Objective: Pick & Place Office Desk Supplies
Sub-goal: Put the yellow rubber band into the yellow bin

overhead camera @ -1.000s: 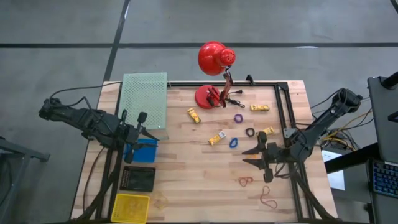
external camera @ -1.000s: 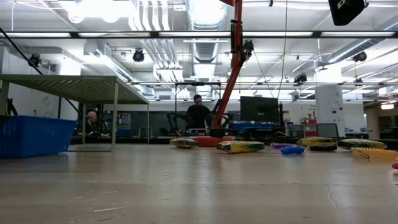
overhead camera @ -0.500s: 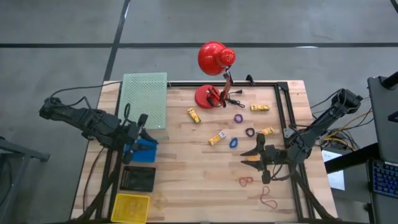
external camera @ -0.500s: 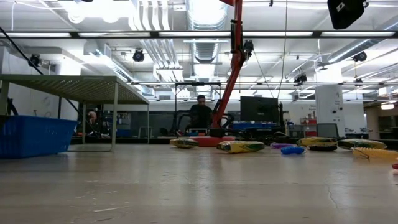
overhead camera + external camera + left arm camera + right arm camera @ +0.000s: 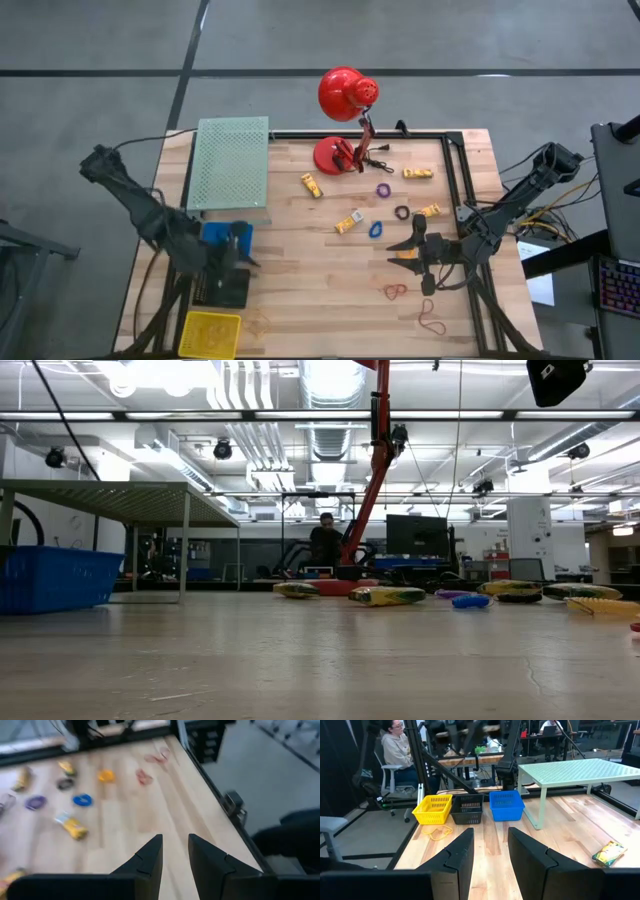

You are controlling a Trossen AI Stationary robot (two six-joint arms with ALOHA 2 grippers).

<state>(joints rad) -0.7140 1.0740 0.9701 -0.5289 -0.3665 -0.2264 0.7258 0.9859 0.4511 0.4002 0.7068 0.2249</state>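
Observation:
The supplies lie loose on the wood table's right half. In the high view there are yellow pieces [image 5: 312,185] [image 5: 349,222] [image 5: 418,173], a purple ring [image 5: 383,189], a blue ring [image 5: 376,229], a black ring [image 5: 402,212] and red rubber bands [image 5: 396,291] [image 5: 432,322]. My right gripper [image 5: 408,247] [image 5: 490,851] hovers open near the blue ring, with a small orange ring [image 5: 106,776] just beside it. My left gripper [image 5: 238,262] [image 5: 175,856] is open above the blue basket [image 5: 225,238] and black basket [image 5: 222,288], touching nothing.
A red desk lamp [image 5: 345,100] stands at the far edge, and a green mesh stand [image 5: 232,162] sits far left. A yellow basket [image 5: 211,333] is at the near-left corner. A black rail [image 5: 455,180] runs along the right side. People sit beyond the table [image 5: 395,745].
My left arm has swung toward the table's near edge, carrying its gripper from beside the green stand to above the blue and black baskets. The right gripper has stayed almost still. None of the supplies have moved.

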